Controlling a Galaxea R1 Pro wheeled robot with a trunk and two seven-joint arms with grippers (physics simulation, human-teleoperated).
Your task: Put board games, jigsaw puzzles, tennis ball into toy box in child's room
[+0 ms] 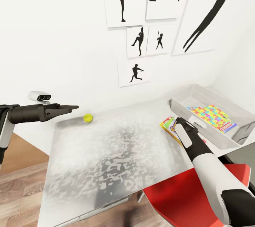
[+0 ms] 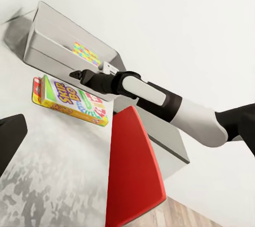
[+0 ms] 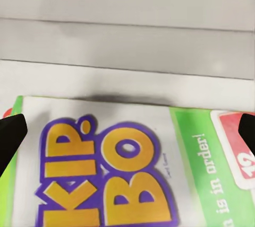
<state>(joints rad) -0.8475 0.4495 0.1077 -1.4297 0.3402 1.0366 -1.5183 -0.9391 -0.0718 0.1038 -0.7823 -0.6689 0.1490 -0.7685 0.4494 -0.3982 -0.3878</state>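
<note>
Right gripper (image 1: 179, 120), jaws spread wide, hovers over the green Skip-Bo board game box (image 3: 133, 168) beside the grey toy box (image 1: 184, 110); yellow tennis ball (image 1: 88, 117) lies at ten o'clock on the table; left gripper (image 1: 71, 107) is open.

Ahead of the left hand (image 1: 72, 107) the surface (image 1: 106, 156) lies open apart from the tennis ball (image 1: 88, 117) just beyond its fingertips, whereas the right hand (image 2: 76, 74) has the board game (image 2: 69, 101) directly beneath and the toy box (image 1: 212, 113) wall just beyond it.
</note>
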